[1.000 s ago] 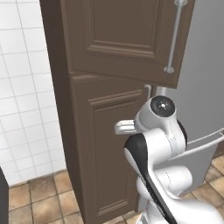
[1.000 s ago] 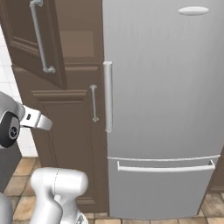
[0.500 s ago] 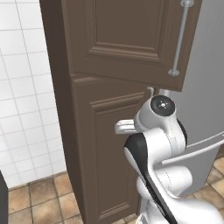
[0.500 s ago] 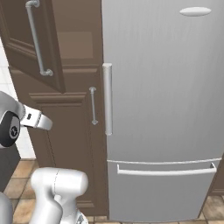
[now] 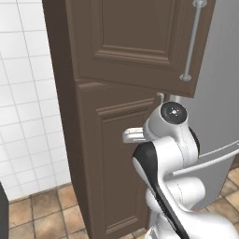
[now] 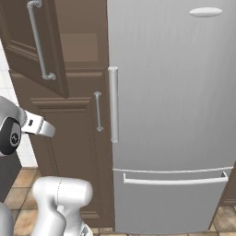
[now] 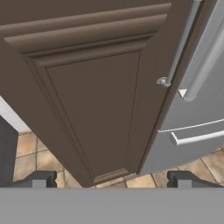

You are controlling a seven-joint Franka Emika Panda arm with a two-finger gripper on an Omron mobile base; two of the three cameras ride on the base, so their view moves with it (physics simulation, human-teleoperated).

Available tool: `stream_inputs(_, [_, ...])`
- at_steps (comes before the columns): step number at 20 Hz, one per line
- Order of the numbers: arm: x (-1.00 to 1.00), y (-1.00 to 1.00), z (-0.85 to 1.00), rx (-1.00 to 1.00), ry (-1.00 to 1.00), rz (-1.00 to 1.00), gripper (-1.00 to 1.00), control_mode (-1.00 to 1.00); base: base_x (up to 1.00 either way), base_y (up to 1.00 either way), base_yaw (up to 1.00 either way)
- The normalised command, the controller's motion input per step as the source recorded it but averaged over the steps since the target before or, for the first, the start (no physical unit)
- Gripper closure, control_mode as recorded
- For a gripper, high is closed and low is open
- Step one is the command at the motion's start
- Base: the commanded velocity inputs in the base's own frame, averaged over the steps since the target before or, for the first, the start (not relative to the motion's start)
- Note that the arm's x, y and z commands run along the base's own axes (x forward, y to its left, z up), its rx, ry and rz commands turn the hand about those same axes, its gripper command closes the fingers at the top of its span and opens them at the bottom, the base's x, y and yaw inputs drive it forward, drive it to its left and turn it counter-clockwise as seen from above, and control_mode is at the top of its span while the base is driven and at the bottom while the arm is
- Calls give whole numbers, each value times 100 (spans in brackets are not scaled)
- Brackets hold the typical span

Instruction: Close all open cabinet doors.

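Note:
The upper cabinet door [image 5: 135,42] stands open, swung out from the tall dark brown cabinet, its long silver bar handle [image 5: 192,42] at its free edge. From the right base view the same open door [image 6: 27,46] hangs over the cabinet's left part. Below it the lower cabinet door [image 5: 121,168] sits flush and shut. In the hand view that lower door [image 7: 96,100] with its bar handle [image 7: 177,48] lies straight ahead. My gripper [image 7: 111,179] is open, its fingertips [image 7: 39,178] wide apart with nothing between them, a short way back from the lower door.
A grey refrigerator [image 6: 170,115] stands right beside the cabinet, with a vertical handle [image 6: 113,103] and a drawer bar below. A white tiled wall [image 5: 23,116] is to the cabinet's left. The floor [image 5: 42,210] is brown tile. A dark object [image 7: 6,148] sits low at the left.
The whole picture has shifted a little in both base views, so the camera has moved with the base. The upper door stays open and the gripper stays open.

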Motion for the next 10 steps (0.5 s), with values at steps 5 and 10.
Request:
stream_inputs(5, [-25,0,0,0,-4,0,-100,-100,0,0,0])
stream_inputs(10, [-52,6,8,0,-17,-6,-100,-100,0,0,0])
